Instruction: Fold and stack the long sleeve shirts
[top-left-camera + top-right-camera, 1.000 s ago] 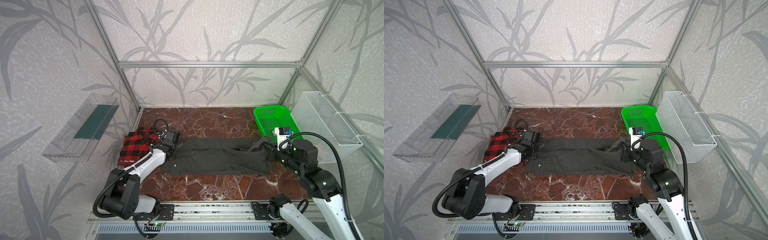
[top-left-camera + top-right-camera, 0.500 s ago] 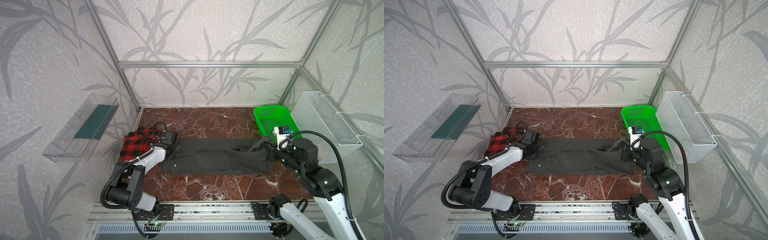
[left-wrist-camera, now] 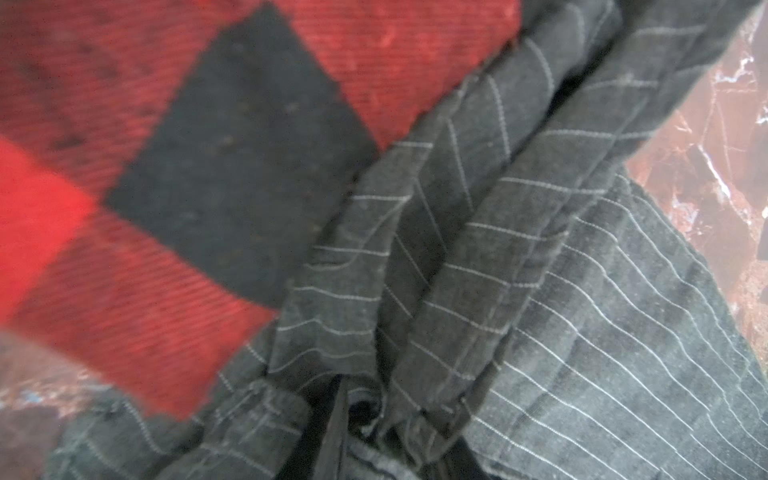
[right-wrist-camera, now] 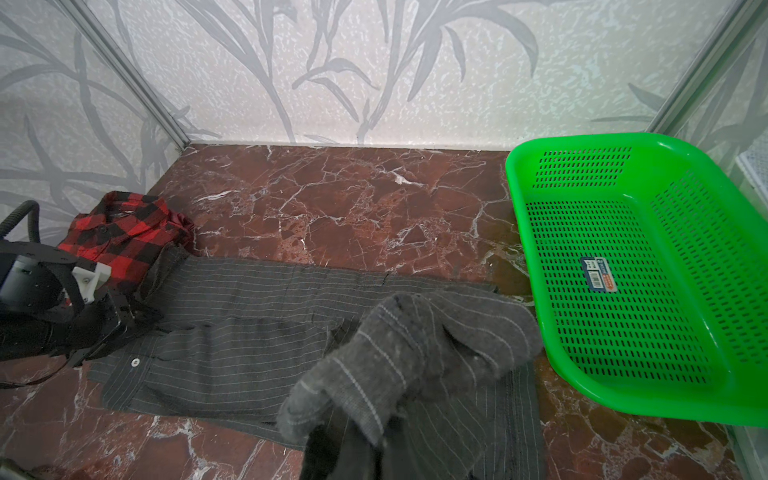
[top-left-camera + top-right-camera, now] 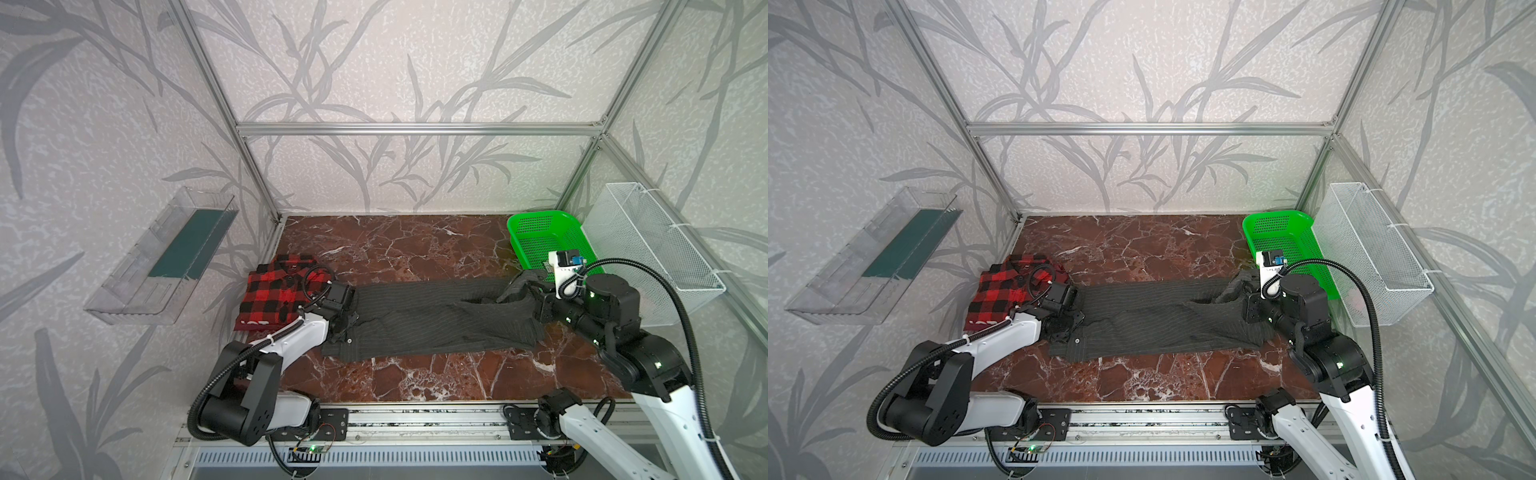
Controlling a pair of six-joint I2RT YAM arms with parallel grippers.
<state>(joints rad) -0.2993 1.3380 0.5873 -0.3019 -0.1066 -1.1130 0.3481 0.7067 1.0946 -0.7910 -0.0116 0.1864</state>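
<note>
1. Lying flat across the middle of the marble table point(image 5: 395, 245), the charcoal pinstriped shirt point(image 5: 432, 322) runs as a long band from left to right in both top views.
2. The plaid shirt point(image 5: 276, 291), red and black, sits folded at the table's left edge. The charcoal pinstriped shirt's left end rests against it, and the left wrist view shows the two cloths meeting point(image 3: 365, 174).
3. The left gripper point(image 5: 345, 323) is down on that left end, near a white button point(image 5: 349, 341). In the left wrist view its jaws are buried in bunched cloth, so I cannot tell whether they are parted or pinching.
4. The right gripper point(image 5: 536, 297) is closed on a fold at the shirt's right end, which rises off the table in a hump. In the right wrist view that cloth point(image 4: 407, 345) drapes close to the lens.
5. A green basket point(image 5: 540, 216) stands in the far right corner, near the raised end.
6. A wire basket point(image 5: 648, 232) hangs on the right wall.
</note>
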